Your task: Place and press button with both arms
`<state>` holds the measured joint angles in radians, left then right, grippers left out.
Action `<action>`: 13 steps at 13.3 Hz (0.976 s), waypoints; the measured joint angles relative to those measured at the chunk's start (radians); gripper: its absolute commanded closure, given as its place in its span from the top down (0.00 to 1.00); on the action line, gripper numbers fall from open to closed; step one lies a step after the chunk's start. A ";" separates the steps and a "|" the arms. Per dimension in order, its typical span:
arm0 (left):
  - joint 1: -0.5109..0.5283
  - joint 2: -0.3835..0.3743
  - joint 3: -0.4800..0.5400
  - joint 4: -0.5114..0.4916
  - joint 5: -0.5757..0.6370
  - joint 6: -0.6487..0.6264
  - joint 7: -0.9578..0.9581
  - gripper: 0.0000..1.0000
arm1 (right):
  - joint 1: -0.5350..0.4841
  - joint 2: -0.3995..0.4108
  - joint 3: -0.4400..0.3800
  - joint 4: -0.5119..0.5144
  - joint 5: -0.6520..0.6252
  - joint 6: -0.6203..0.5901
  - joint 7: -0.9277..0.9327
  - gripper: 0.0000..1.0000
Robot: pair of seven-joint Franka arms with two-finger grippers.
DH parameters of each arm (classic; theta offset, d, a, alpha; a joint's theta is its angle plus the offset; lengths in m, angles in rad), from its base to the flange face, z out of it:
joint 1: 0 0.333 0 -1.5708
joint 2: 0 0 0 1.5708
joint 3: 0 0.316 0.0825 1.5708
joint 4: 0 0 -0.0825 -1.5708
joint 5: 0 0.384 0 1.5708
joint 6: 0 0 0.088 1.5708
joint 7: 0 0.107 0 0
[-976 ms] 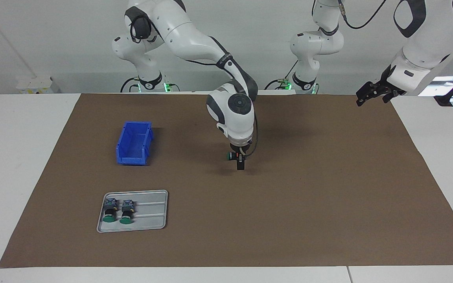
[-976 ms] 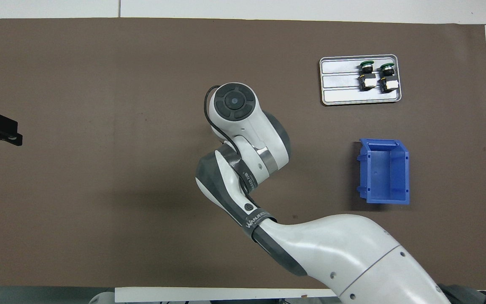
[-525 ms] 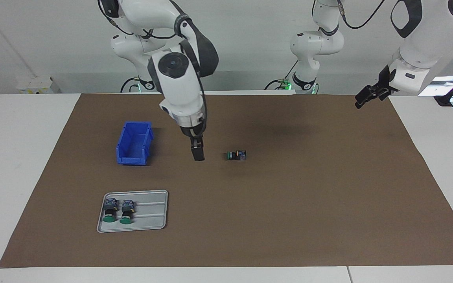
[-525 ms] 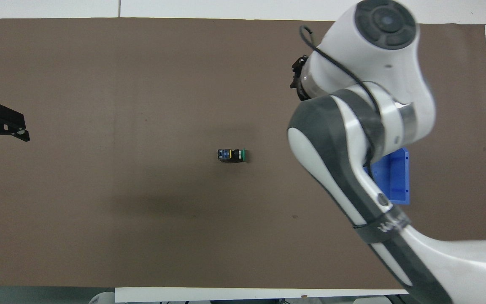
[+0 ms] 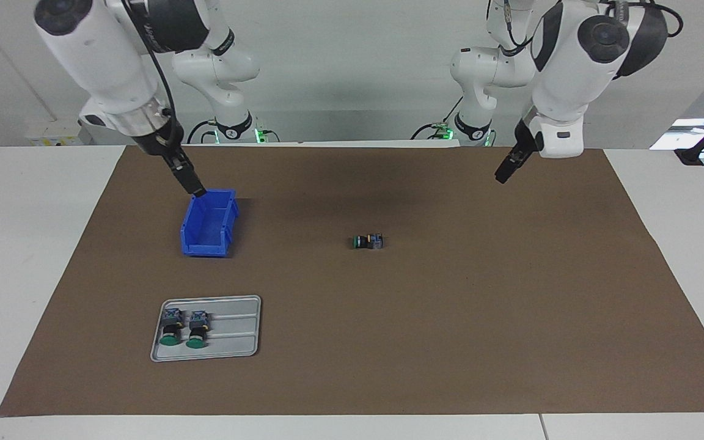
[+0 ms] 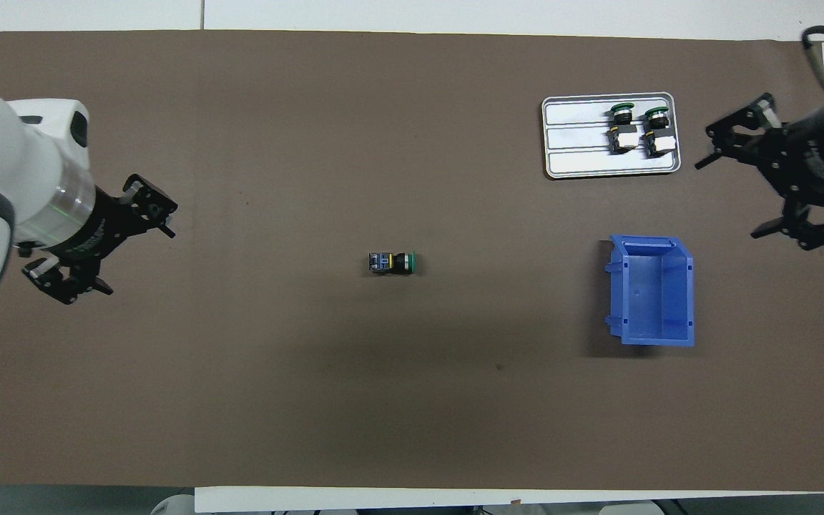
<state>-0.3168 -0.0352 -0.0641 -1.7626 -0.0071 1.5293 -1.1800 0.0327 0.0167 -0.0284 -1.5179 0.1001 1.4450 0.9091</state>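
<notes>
The button (image 5: 368, 242) lies on its side mid-counter, placed but unpressed; the left claw (image 6: 101, 247), wide and empty, must next approach it.

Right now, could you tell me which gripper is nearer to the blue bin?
Right. The right gripper hangs high near the blue bin's tray-side end; the left gripper is up over the mat toward the left arm's end.

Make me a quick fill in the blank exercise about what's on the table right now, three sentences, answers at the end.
1. The lone button lies on its ____ on the brown mat.
2. The grey tray holds ____ buttons.
3. The blue bin lies ____ to the robots than the tray.

Answers: side; two; nearer
</notes>
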 measured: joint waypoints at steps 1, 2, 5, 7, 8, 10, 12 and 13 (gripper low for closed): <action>-0.028 0.015 0.000 -0.008 -0.014 0.033 -0.094 1.00 | -0.039 -0.022 -0.001 0.000 -0.007 -0.015 -0.118 0.98; -0.058 0.035 0.000 -0.012 -0.023 0.067 -0.185 1.00 | -0.075 -0.036 -0.002 -0.001 -0.022 -0.030 -0.248 0.98; -0.156 0.095 -0.002 -0.039 -0.027 0.227 -0.440 1.00 | -0.123 -0.038 -0.004 -0.009 -0.073 -0.050 -0.566 0.98; -0.222 0.107 -0.002 -0.093 -0.027 0.339 -0.559 1.00 | -0.120 -0.037 -0.001 -0.014 -0.094 -0.051 -0.659 0.98; -0.246 0.113 -0.003 -0.114 -0.031 0.364 -0.593 1.00 | -0.118 -0.037 0.001 -0.014 -0.115 -0.051 -0.727 0.98; -0.272 0.144 -0.003 -0.128 -0.055 0.405 -0.647 0.99 | -0.116 -0.037 0.005 -0.014 -0.157 -0.051 -0.838 0.98; -0.286 0.188 -0.002 -0.126 -0.066 0.451 -0.690 0.99 | -0.114 -0.037 0.009 -0.014 -0.168 -0.051 -0.879 0.98; -0.295 0.214 -0.002 -0.123 -0.069 0.473 -0.721 0.99 | -0.112 -0.037 0.011 -0.014 -0.168 -0.051 -0.899 0.98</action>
<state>-0.6122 0.1783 -0.0659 -1.8853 -0.0758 2.0023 -1.9007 -0.0793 -0.0204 -0.0169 -1.5321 -0.0679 1.3943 0.0106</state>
